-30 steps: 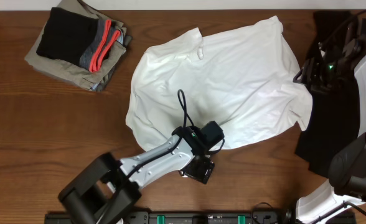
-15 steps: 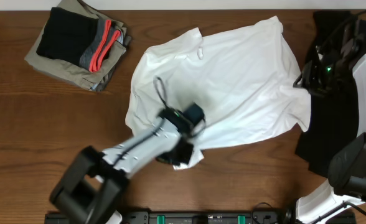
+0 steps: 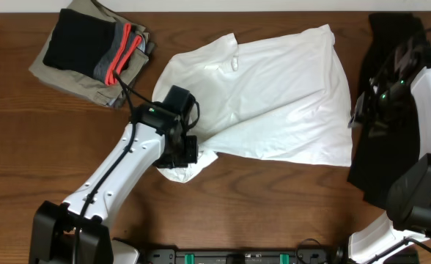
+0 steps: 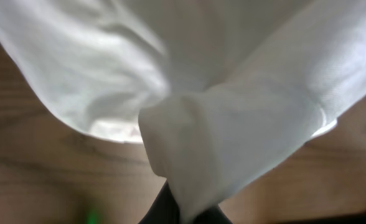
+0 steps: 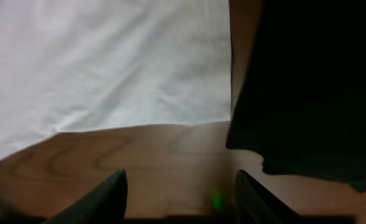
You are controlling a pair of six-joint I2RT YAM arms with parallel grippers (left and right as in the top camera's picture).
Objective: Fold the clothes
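Observation:
The white T-shirt [image 3: 274,95] lies spread across the middle of the table, its lower left part drawn into a bunch. My left gripper [image 3: 187,154] is shut on that bunch. In the left wrist view the white T-shirt [image 4: 233,124] hangs in folds from the dark fingertips of my left gripper [image 4: 184,214]. My right gripper [image 3: 362,121] hovers by the shirt's right edge. In the right wrist view my right gripper [image 5: 180,199] is open over bare wood, with the T-shirt's hem corner [image 5: 108,68] just ahead.
A folded stack of grey, black and red-trimmed clothes [image 3: 91,51] sits at the back left. A black garment [image 3: 391,44] lies along the right side under the right arm, and the black garment [image 5: 307,87] fills the right of the right wrist view.
My left gripper shut on the shirt's front edge and dragged it left and back, pulling the lower part over. The right gripper moved toward the front along the shirt's right edge.

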